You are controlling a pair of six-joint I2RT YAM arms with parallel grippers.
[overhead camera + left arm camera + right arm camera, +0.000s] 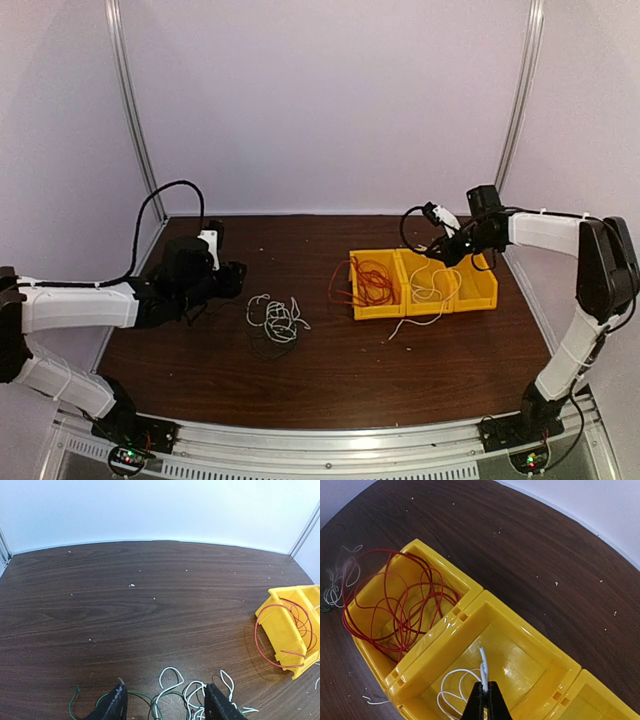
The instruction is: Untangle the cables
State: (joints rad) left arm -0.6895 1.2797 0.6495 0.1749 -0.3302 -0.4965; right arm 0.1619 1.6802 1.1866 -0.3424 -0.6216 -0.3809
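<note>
A small clump of cables (275, 322) lies on the dark table: white loops (175, 680) mixed with green strands (142, 697) and thin black ones. My left gripper (167, 702) hangs open just left of the clump (232, 278), with wire loops on the table between its fingers and nothing held. A red cable (405, 600) lies coiled in the left yellow bin (440, 562), partly hanging over its rim (265, 640). My right gripper (484, 697) is shut on the end of a white cable (483, 666) above the middle bin (520, 625).
Three yellow bins (470, 300) stand joined in a row right of centre; the rightmost holds nothing I can see. A tail of the white cable (412, 324) trails from the middle bin onto the table. Small crumbs (132, 585) dot the wood. Walls close the back and sides.
</note>
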